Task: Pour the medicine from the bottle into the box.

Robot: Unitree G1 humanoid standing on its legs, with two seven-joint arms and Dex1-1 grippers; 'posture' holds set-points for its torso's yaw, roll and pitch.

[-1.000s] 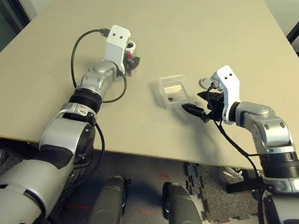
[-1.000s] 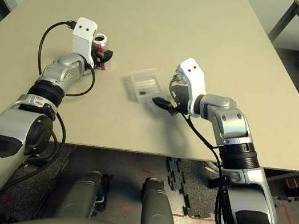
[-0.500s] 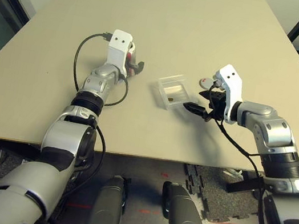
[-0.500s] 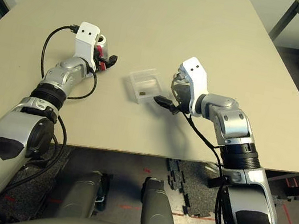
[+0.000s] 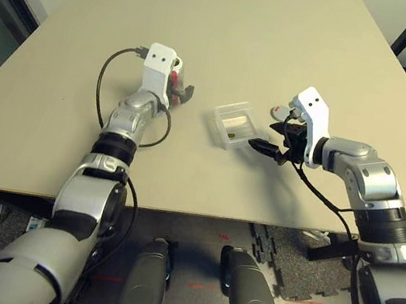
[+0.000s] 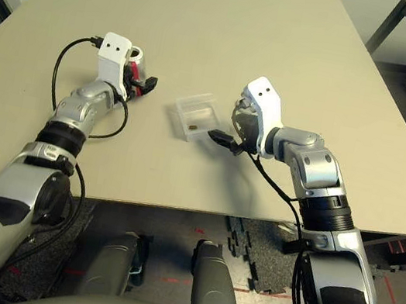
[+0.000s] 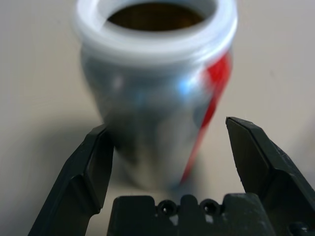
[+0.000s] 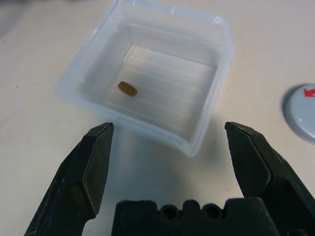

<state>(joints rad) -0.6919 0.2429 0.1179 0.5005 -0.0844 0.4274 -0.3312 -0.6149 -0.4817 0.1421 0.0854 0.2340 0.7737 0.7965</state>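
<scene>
No brand name or text can be read. The bottle [image 7: 157,93] is a silvery cylinder with a red stripe and a white rim; its mouth is uncapped. It stands upright on the table [image 5: 285,41], left of the box [image 8: 147,83], between the spread fingers of the left gripper [image 7: 170,152], which do not touch it. The box is a clear, shallow square tray. One small brownish piece of medicine [image 8: 127,89] lies on its floor. The right gripper [image 8: 172,162] is open, just beside the box's right edge. A grey cap [image 8: 301,110] with a red arrow mark lies right of the box.
</scene>
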